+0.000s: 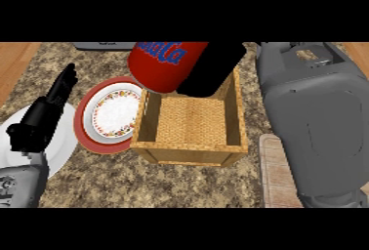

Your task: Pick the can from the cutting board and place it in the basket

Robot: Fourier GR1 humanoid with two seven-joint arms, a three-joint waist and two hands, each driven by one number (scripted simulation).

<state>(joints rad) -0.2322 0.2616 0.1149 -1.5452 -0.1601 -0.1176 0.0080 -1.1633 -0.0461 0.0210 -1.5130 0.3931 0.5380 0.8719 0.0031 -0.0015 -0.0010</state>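
The bench [180,178] carries everything here. On it the basket [189,152] stands with its mouth up, and nothing lies inside, so the can may go straight down. Just left of it is a red-rimmed plate [108,117]. The right hand [209,68] is curled round the can [158,63] and holds it tilted above the far edge of the basket, I think to bring it over the opening. The left hand [43,117] rests at the left, fingers straight, holding nothing.
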